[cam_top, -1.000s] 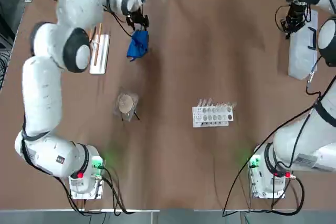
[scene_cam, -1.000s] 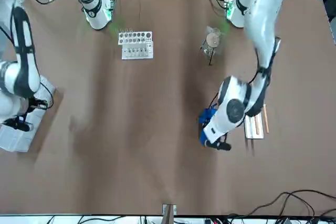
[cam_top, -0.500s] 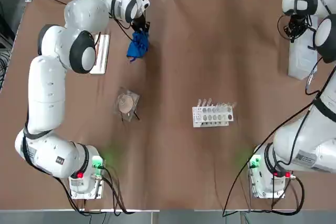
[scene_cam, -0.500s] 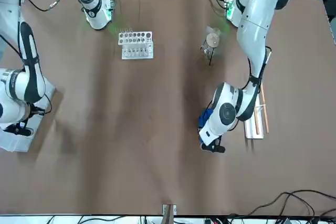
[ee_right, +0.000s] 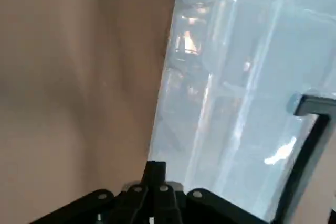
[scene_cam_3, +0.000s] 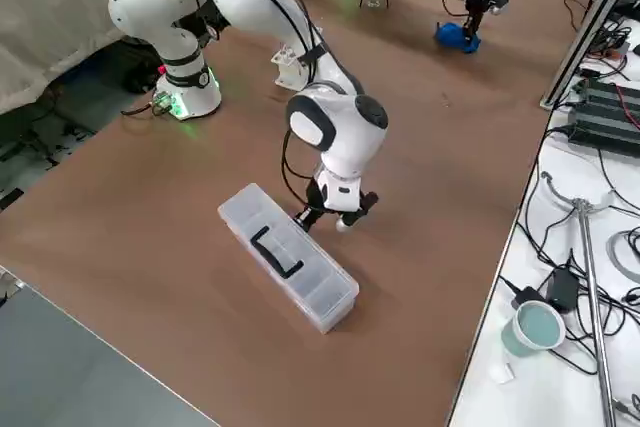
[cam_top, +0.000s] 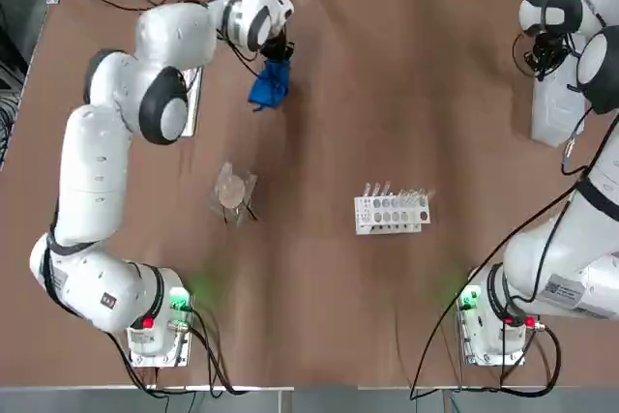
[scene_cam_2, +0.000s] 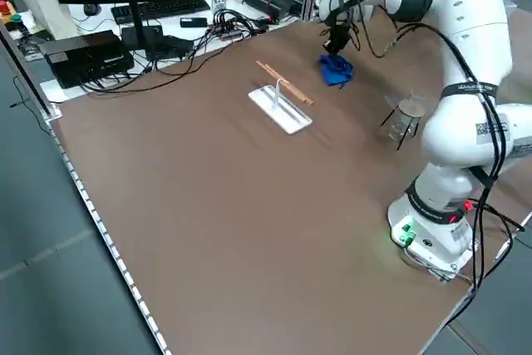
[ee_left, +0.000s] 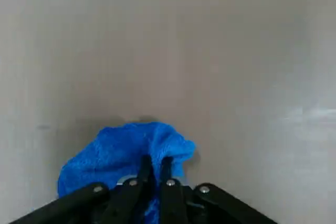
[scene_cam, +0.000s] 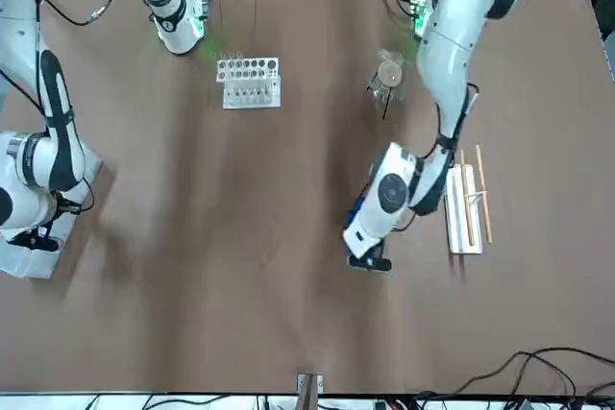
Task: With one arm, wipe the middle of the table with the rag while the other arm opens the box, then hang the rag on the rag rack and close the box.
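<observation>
The blue rag (cam_top: 269, 84) lies bunched at the far left of the brown table (cam_top: 319, 278). My left gripper (cam_top: 278, 49) stands over it, shut on a fold of the rag (ee_left: 126, 150), with both fingers (ee_left: 167, 167) pinching the cloth. The rag rack (cam_top: 191, 102), a white base with two wooden rods (scene_cam_2: 283, 83), sits just left of it, partly hidden under the arm. The clear box (scene_cam_3: 290, 257) with its black handle (scene_cam_3: 272, 251) lies closed at the far right. My right gripper (scene_cam_3: 335, 219) is shut, its tips (ee_right: 156, 170) at the box's long edge (ee_right: 173, 77).
A white tube rack (cam_top: 391, 210) stands right of centre. A tan disc in clear wrapping (cam_top: 232, 191) sits left of centre. Cables and equipment (scene_cam_2: 166, 31) line the far edge beyond the table. Bare brown surface stretches between the rag and the box.
My left gripper has closed on the rag and shifted to the right with it. The right gripper has barely moved beside the box.
</observation>
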Robot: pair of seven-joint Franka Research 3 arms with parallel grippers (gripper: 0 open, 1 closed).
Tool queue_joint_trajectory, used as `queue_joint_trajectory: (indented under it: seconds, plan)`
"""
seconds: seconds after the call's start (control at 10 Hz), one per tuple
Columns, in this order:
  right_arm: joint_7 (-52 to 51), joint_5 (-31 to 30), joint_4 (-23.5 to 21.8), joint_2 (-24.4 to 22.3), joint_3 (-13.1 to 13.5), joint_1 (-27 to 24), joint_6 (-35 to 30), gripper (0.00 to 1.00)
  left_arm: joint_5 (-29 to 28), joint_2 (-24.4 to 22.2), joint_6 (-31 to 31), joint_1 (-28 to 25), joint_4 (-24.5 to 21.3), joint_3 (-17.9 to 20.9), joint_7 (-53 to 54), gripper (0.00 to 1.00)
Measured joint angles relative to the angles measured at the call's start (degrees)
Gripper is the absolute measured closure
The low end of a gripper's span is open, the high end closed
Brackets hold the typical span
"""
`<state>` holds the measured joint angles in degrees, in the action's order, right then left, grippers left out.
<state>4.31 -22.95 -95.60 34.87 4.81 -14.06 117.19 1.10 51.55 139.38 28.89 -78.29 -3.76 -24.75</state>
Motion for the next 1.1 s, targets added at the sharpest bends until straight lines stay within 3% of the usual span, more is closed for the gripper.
queue_joint_trajectory:
  seconds: [0.1, 0.3, 0.4, 0.7, 1.1]
  plan:
    - [-0.24, -0.36, 1.95, -0.05, -0.12, 0.02, -3.65, 0.99, -0.60, 1.37, 0.03, 4.00, 2.14, 2.46, -1.32, 0.92]
    - [-0.99, -2.26, 4.38, -0.28, -0.19, -0.14, -7.36, 0.99, -0.77, 2.44, 0.03, 16.11, 3.65, 13.11, -5.92, 0.92]
    - [-2.35, -2.32, 4.82, -0.80, -0.20, -0.59, -7.93, 0.99, 0.58, 2.45, 0.05, 18.23, 4.11, 14.02, -7.67, 0.92]
    - [-8.30, -3.63, 5.23, -3.66, -0.14, -4.11, -7.59, 0.99, 3.67, 3.28, 7.01, 17.56, 4.78, 11.94, -8.53, 0.92]
    - [-22.64, -5.03, 4.42, -0.80, 0.44, -18.23, 11.20, 0.99, 3.69, 7.68, 19.84, 17.70, 8.83, 5.35, -12.41, 0.92]
